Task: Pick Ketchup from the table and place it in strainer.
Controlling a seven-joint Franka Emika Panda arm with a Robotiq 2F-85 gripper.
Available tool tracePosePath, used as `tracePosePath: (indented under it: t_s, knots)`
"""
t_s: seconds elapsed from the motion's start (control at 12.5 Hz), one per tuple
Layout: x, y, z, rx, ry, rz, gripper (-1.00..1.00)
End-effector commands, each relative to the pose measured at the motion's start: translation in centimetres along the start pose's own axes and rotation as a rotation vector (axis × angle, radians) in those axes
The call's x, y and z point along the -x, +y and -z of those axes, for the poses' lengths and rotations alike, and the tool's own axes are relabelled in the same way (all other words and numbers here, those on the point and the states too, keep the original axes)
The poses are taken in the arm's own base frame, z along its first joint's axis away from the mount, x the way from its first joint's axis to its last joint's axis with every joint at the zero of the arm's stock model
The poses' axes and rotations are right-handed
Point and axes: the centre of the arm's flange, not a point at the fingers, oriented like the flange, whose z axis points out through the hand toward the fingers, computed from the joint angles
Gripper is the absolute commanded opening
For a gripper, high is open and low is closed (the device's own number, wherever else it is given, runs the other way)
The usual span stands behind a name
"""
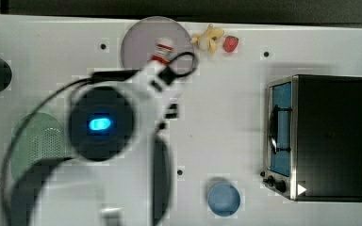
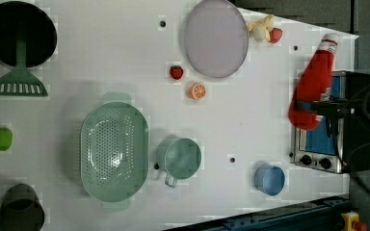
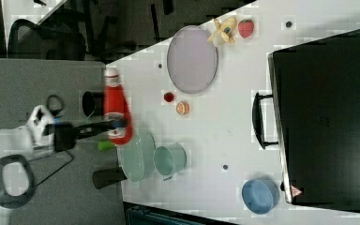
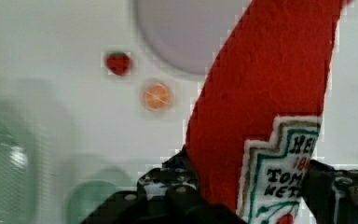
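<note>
Ketchup [image 3: 115, 115] is off the table and in the gripper [image 3: 117, 125], jaws clamped across the lower body at the label. Wrist view confirms: black fingers [image 4: 168, 193] sit either side of the red bottle [image 4: 265, 93], label between them. Cap end points away from the arm; in the right view the bottle hangs roughly level, well above the table [image 3: 225, 136].

Step in hand, as I judge it: pick is done, you're in the carry phase. Place not yet begun.

Position check:
- Right view: bottle base overlaps the strainer [image 3: 138, 157] rim in the picture, but it's held high, so that overlap proves nothing re. true alignment.
- Left view: bottle [image 2: 313, 82] appears against the toaster oven [image 2: 339, 122], far from the strainer [image 2: 114, 150]. Again height parallax; don't trust it.
- Top view: cap [image 1: 164, 49] shows over the grey plate [image 1: 139, 42], strainer [image 1: 33, 141] partly under the arm.

Next move calls for: bring the bottle over the strainer's centre, turn its long axis along the oval since bottle length looks approx. the basket's width, then lower before release.

Watch items: green cup [image 2: 180, 158] stands just beside the strainer; strawberry [image 2: 176, 72] and orange slice [image 2: 197, 91] lie between plate and strainer. Keep the descent clear of the cup. Dropping from height risks a bounce out.
</note>
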Motion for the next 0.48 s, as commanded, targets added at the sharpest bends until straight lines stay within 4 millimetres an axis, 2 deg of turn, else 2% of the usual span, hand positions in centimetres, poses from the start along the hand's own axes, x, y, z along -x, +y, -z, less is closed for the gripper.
tracePosePath:
  t_s: [0.08,0.24,0.48]
  knots:
    - [3.0,-12.3,-4.9,0.023,-0.126,-0.1,0.24]
    - [4.7,-17.9,-6.3,0.016,-0.128,-0.138,0.24]
    - [6.7,-25.8,-9.3,-0.087,-0.094,-0.193,0.24]
